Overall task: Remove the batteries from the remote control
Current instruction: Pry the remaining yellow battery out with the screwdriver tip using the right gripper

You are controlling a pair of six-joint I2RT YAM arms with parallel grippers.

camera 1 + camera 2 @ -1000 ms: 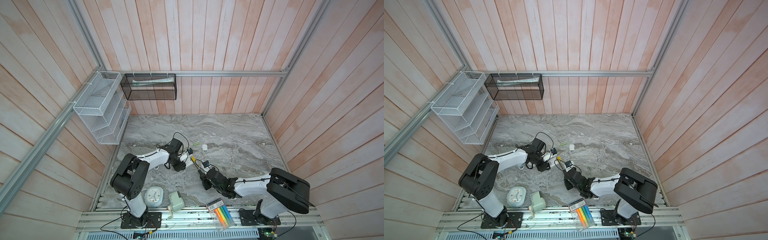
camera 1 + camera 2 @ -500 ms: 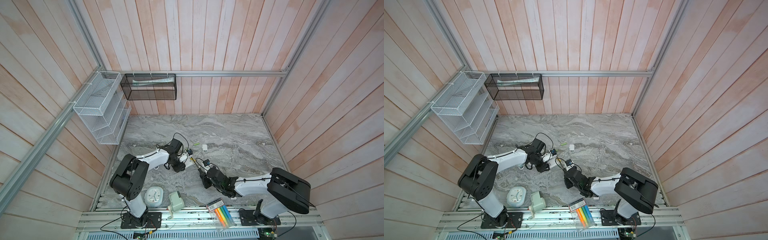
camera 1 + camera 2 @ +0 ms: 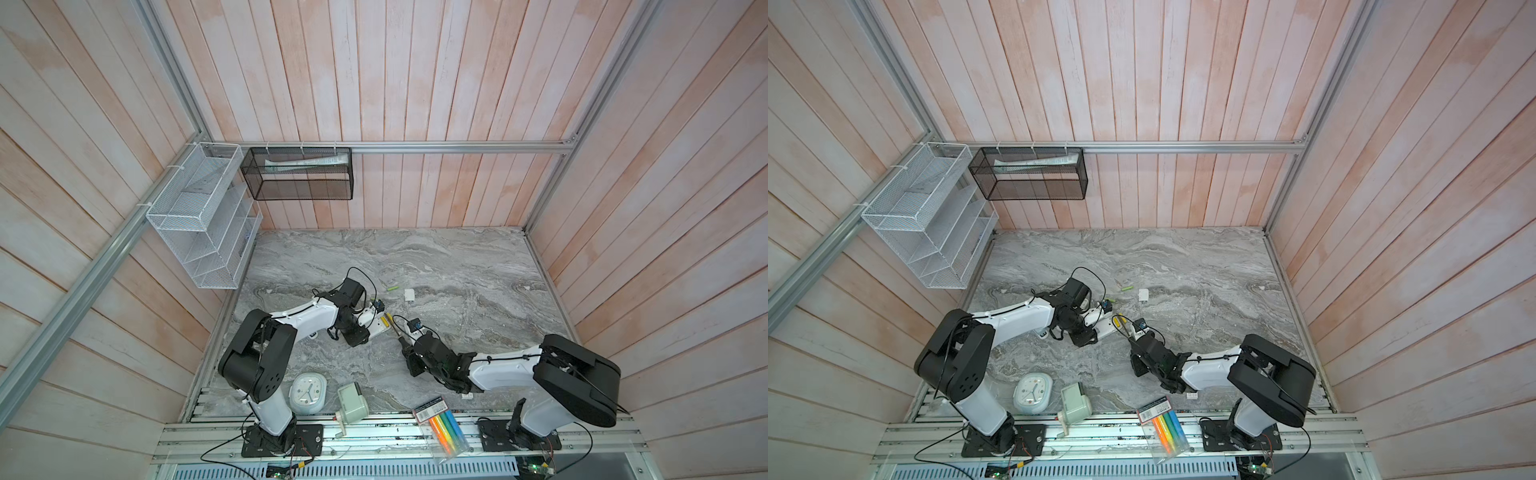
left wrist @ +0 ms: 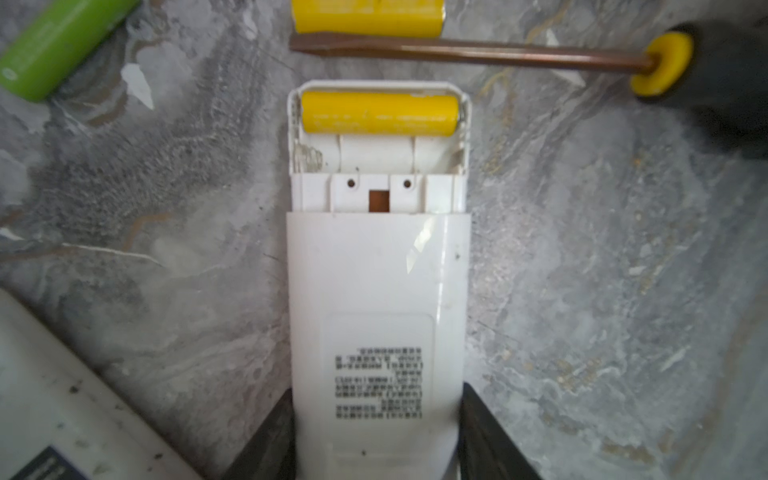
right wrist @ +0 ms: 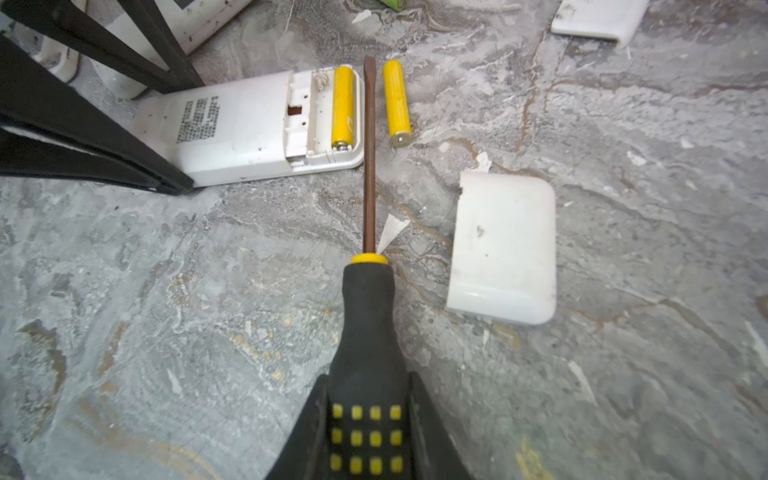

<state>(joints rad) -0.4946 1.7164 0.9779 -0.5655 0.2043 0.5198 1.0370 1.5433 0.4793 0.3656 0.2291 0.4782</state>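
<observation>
- The remote control point(image 3: 380, 328) lies back-up on the counter point(image 3: 457, 270) at lower centre in both top views, long axis running lower left to upper right, open end toward the right arm
- Its battery compartment point(image 4: 378, 141) holds one yellow battery point(image 4: 380, 113), crosswise in the end bay
- A second yellow battery point(image 5: 397, 104) lies parallel just beyond that end
- The left jaws clamp the remote's closed end; the right jaws grip a screwdriver point(image 5: 369, 166), its shaft between the two batteries
</observation>
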